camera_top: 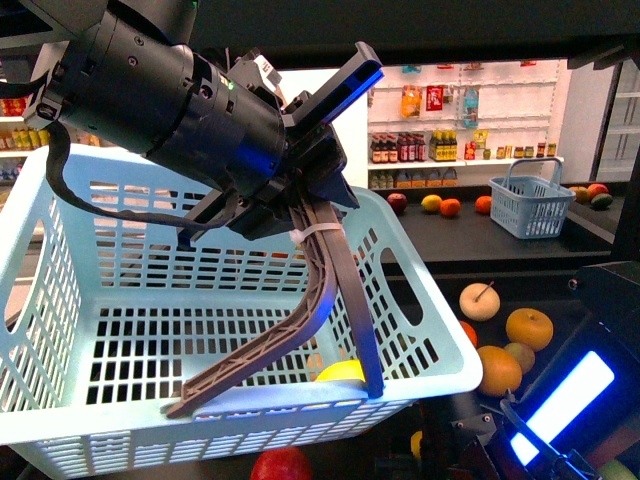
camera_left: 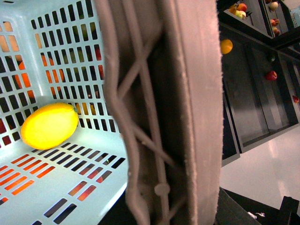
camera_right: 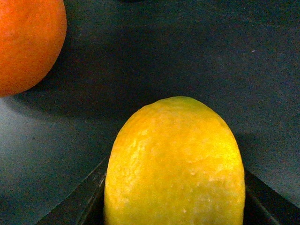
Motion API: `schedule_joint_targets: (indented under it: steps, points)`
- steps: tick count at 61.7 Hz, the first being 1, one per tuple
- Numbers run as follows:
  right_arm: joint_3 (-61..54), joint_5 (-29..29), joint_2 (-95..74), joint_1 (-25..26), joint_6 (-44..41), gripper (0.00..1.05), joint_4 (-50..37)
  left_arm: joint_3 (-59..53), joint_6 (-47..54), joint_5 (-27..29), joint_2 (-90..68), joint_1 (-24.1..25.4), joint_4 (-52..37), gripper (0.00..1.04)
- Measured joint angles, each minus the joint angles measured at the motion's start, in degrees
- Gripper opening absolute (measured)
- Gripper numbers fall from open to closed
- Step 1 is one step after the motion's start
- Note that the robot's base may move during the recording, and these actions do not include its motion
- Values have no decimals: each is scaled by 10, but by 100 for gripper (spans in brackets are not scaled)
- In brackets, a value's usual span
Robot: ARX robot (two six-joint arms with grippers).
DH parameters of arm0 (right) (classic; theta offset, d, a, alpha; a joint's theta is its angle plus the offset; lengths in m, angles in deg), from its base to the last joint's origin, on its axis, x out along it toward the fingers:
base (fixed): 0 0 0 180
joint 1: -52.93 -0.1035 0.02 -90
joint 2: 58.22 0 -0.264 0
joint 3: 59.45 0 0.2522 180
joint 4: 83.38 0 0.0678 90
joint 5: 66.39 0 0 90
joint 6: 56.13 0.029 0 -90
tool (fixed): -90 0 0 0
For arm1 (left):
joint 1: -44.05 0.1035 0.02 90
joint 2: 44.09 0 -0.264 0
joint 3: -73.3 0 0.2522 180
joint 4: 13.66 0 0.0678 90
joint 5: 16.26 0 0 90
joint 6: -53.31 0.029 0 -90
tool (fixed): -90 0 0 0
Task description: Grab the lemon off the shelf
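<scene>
One lemon (camera_left: 49,125) lies in the basket (camera_top: 60,300); right pincer (camera_right: 176,206) grasps a second lemon (camera_right: 174,154), seemingly not yet lifted off the shelf (camera_right: 164,47); left pincer (camera_top: 276,396): cannot tell.

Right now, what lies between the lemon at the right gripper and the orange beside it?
Nothing lies there. The right wrist view shows only bare dark shelf between the orange and the lemon.

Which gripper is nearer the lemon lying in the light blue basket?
Left. The left gripper is at the basket's near wall, close beside that lemon. The right gripper is outside it, low over the dark shelf, framing a second lemon.
</scene>
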Motion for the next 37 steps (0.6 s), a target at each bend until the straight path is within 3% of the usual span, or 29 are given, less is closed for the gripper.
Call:
schedule_joint_targets:
  steps: [22,37]
  points:
    - [-65,-21,35,19,-1,51,-26,0,0,0,0,0,0,15]
    - [-186,-80,144,87,-19,51,-41,0,0,0,0,0,0,15]
